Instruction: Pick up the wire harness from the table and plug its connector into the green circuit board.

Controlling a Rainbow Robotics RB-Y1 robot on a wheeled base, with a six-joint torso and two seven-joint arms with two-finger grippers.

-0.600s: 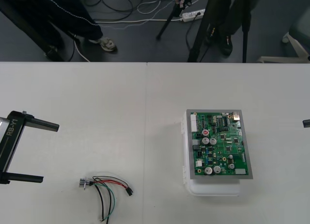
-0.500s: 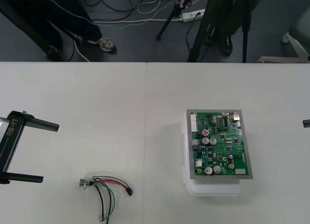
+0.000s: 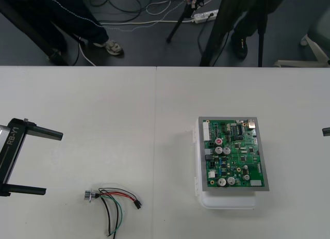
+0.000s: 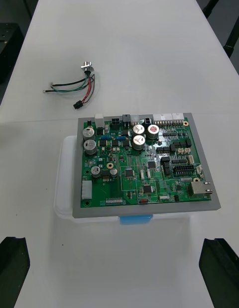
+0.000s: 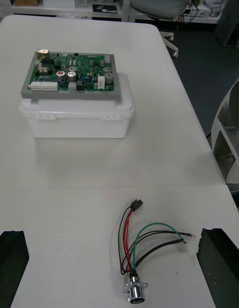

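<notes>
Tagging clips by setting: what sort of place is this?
Probably a robotics lab: green circuit board on a white base, loose wire harness on the plain table, tripod legs on the floor beyond.

"RB-Y1" (white) on left end effector

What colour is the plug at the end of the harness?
The plug is black; the left wrist view shows it best.

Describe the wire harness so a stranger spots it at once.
On the light table, left of the green circuit board, near the robot's edge, lies the wire harness. Only it has loose red, black and green wires and a metal socket.
</notes>
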